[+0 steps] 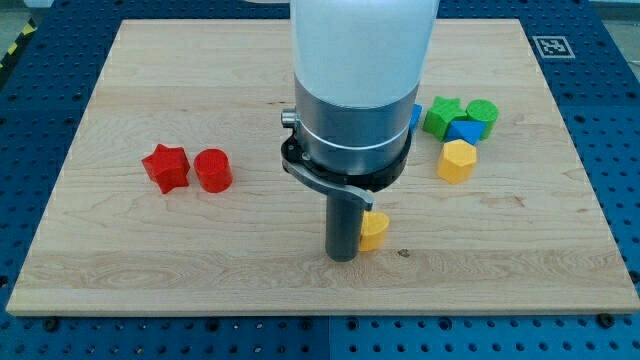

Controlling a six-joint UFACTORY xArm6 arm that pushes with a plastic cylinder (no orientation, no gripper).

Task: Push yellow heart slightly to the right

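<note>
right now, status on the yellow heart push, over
My tip down on the board, touching the yellow heart from the view's left. Heart partly hidden behind the rod. Path to the view's right open; yellow hexagon sits farther toward the view's top.

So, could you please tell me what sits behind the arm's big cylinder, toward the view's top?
Only a blue sliver shows at the cylinder's right edge, likely a block; its shape is hidden. Anything else behind is covered.

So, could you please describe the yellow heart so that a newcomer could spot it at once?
Find the wooden board, then the big arm over its middle. At the arm's foot, my tip touches the yellow heart on the view's right side. Unlike the yellow hexagonal block, it sits alone, away from the green and blue cluster.
</note>
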